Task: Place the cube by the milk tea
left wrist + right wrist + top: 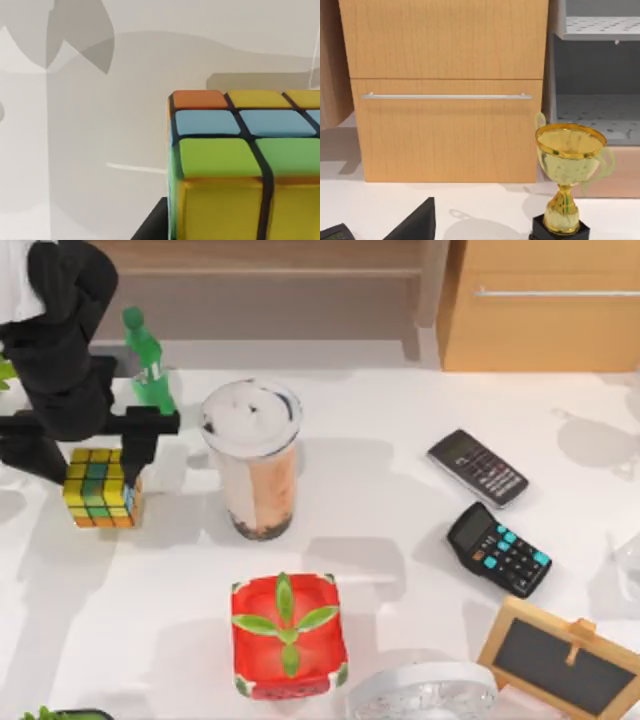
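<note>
Cube [100,487] sits clamped in left gripper [105,475], seemingly lifted; carry it right, lowering gently just beside milk tea [252,460] without bumping.

The cube [100,488] wears a black-lined grid of yellow, green, orange and blue squares, left of the milk tea [254,460]. The milk tea is pinkish-tan under a white lid, with dark pearls at its base. Behind the cube stands a green bottle [147,360]. Below the milk tea lies a red box [288,636] patterned with green leaves.
</note>
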Controlling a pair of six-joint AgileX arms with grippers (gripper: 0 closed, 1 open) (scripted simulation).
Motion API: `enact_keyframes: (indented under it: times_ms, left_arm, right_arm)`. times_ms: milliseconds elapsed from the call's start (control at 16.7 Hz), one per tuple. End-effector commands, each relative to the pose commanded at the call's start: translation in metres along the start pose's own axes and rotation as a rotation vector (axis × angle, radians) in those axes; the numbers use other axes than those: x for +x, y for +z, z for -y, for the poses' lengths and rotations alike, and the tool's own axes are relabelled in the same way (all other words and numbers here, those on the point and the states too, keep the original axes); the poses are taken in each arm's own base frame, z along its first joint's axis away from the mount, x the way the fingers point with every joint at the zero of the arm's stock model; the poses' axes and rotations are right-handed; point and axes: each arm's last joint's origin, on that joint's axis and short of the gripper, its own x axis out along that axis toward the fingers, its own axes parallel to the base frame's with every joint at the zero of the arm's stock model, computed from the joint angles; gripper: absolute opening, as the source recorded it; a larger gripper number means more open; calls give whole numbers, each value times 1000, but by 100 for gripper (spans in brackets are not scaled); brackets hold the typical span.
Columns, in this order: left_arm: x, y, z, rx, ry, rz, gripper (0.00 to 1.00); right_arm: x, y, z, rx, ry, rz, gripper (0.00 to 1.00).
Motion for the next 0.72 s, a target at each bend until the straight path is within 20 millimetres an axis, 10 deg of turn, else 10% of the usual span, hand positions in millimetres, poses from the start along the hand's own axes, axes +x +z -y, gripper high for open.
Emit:
enact_keyframes:
  times_ms: [360,720]
  left_arm:
    - [0,0,0,0,0,0,98]
    - [0,0,0,0,0,0,100]
  right_arm:
    - [0,0,0,0,0,0,100]
    - [0,0,0,0,0,0,100]
